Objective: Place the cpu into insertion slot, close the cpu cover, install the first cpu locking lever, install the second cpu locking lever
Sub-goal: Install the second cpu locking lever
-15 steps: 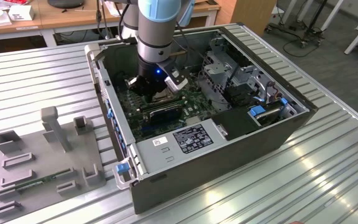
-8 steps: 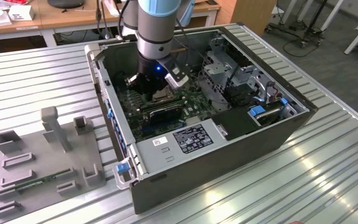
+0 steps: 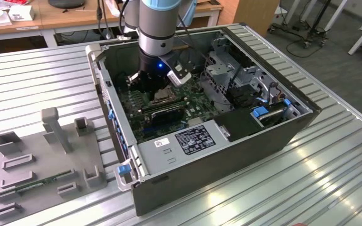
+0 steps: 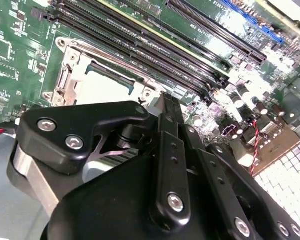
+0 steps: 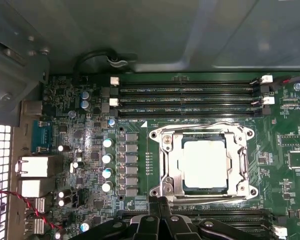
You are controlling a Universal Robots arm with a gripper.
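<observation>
Cpu: sat in the insertion slot.
Cpu cover: appeared closed over it.
Levers: seemingly latched; task judged nearly done.
Gripper: fingers pressed together, empty, beside the socket.

A: Where's the small flat square silvery cpu?
B: Lying flat in the square insertion slot, amid green circuit board.
A: And the thin silver metal cpu cover?
B: Closed down flat around the chip, framing its bright top through the window.

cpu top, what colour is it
Pale silvery, glaring near white. The cpu shows best in the first wrist view, seated inside the silver cover.
</observation>
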